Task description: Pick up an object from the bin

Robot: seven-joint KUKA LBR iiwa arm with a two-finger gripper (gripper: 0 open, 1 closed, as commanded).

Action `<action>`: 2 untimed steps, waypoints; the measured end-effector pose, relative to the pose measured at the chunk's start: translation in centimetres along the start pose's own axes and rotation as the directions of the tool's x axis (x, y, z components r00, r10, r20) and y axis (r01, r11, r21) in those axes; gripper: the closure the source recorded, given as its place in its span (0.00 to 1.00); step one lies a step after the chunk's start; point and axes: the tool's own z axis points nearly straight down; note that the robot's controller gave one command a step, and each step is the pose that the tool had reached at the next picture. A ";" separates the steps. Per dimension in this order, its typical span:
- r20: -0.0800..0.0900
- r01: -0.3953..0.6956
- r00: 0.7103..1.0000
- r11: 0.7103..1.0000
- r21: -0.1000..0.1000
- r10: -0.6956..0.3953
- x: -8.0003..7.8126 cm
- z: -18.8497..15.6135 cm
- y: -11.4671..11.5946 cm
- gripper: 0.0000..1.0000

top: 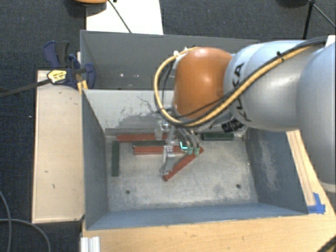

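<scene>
The claw (170, 164) sits low in the grey bin (173, 214), right at the lower end of a slanted red-brown bar (184, 163). I cannot tell whether it is released or clenched on that bar. Just beside it, toward the view's left, lies a short red-brown bar (148, 149), with a longer one (134, 138) just beyond that. Farther left a dark bar (114, 158) lies lengthwise. On the claw's other side, another dark bar (218, 136) lies near the back wall.

Tilted red bar (184, 164) under the hand (169, 166), middle of grey bin (95, 156).
</scene>
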 end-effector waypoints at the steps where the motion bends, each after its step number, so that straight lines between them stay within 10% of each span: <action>1: 0.008 -0.004 1.000 1.000 -0.001 0.004 -0.2 -0.4 -0.1 0.00; 2: 0.016 -0.006 1.000 1.000 -0.003 0.006 -1.7 4.0 0.8 0.00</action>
